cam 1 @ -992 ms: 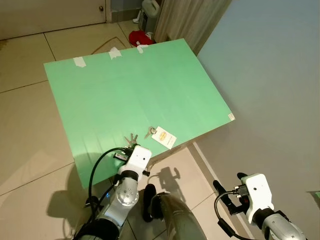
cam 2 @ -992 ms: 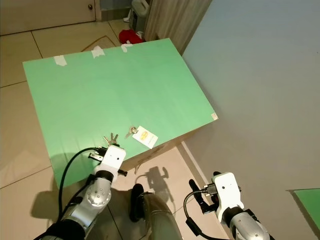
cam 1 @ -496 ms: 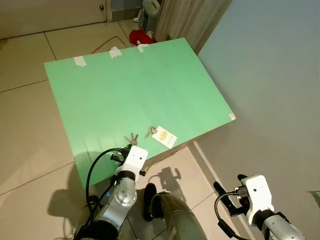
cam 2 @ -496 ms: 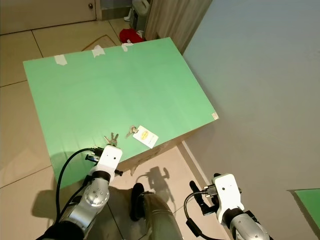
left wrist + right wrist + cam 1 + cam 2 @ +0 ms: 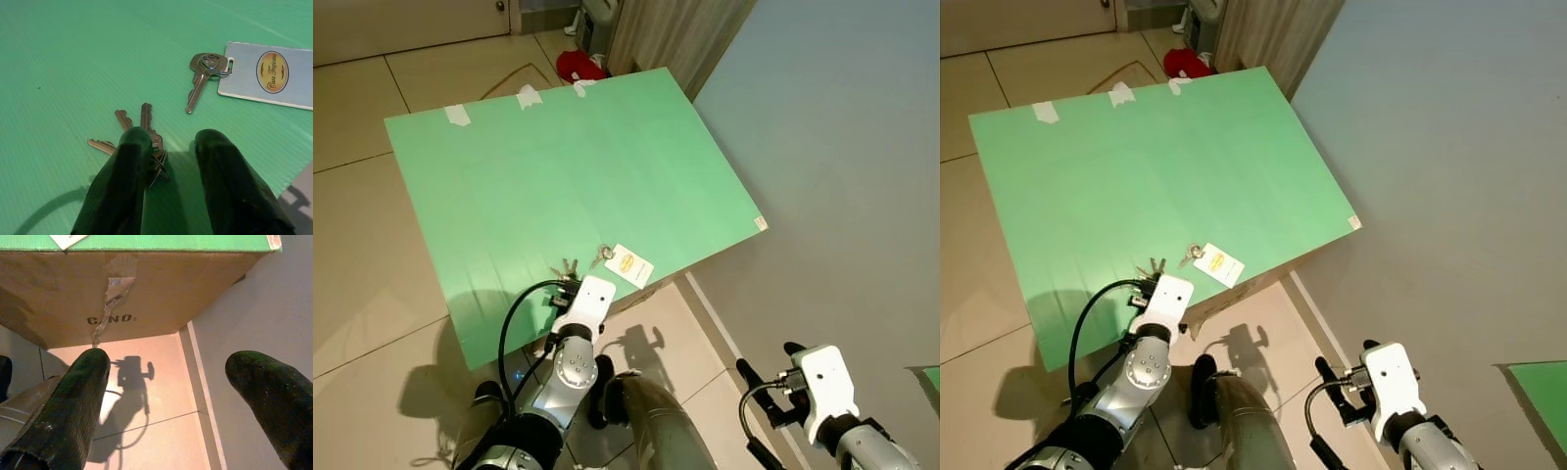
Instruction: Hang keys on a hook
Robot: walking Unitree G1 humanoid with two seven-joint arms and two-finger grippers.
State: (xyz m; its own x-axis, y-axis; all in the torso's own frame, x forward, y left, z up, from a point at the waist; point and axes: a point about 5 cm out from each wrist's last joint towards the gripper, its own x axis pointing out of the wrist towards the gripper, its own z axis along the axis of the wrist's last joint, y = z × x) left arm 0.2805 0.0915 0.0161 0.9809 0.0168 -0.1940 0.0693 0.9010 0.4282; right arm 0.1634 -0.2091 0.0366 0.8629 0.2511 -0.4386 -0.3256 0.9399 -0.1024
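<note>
Left wrist view: left pincer parted over key bunch, beside tagged key.

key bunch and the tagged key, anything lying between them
Nothing: in the left wrist view, bare green sheet separates the key bunch from the tagged key.

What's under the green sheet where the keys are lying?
A brown cardboard box sits under the green sheet, with torn tape on its side. What's inside the box is hidden.
</note>
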